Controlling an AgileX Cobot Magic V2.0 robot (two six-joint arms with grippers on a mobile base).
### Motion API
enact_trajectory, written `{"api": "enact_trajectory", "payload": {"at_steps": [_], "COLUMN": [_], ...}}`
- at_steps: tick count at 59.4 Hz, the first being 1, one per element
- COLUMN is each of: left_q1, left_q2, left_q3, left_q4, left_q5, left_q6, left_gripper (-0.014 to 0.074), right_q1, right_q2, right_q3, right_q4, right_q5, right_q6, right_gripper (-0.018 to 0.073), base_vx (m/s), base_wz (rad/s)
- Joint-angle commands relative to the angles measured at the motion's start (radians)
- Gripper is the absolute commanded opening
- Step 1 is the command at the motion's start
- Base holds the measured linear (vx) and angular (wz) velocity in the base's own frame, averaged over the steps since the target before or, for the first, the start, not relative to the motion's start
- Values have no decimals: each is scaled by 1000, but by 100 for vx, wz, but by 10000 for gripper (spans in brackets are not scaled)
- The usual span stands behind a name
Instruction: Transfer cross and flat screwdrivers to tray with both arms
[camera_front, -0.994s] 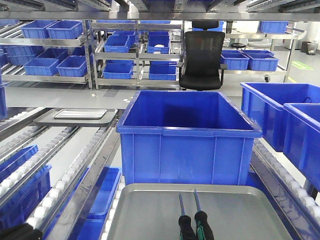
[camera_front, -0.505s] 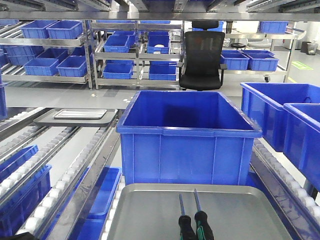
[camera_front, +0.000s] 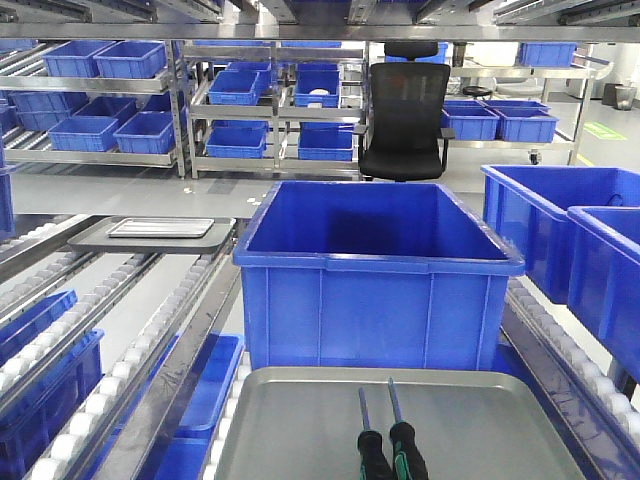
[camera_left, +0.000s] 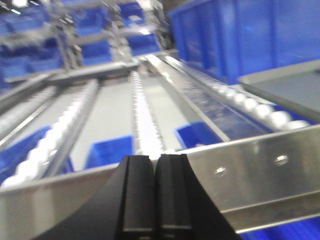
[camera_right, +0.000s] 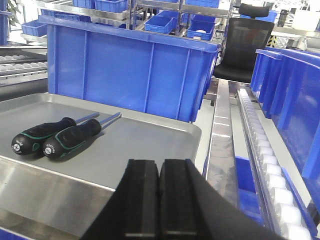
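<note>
Lying side by side on the tray (camera_right: 150, 150), just in front of the big blue bin (camera_front: 375, 270), both screwdrivers (camera_right: 60, 135) rest parallel, so the transfer looks finished. Left fingers (camera_left: 137, 200) and right fingers (camera_right: 145, 200) are clenched empty, hanging clear of the tray's edges.

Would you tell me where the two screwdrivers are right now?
Both screwdrivers lie side by side on the grey tray, near its front edge, just before the large blue bin.
</note>
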Motion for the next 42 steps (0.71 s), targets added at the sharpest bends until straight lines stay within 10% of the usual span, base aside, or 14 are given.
{"api": "enact_trajectory", "payload": {"at_steps": [1, 42], "left_q1": [30, 35], "left_q2": [-85, -90], "left_q3": [31, 35], "left_q4": [0, 16], "left_q5": [-110, -46], "left_q6": [-5, -5], "left_gripper": [3, 3], "right_q1": [-2, -2], "right_q2": [10, 10], "right_q3": [-29, -29], "right_q4": [17, 17], "right_q5": [-71, -71], "right_q6": [0, 0], "right_gripper": [-8, -8], "base_vx": [0, 0], "base_wz": [0, 0]}}
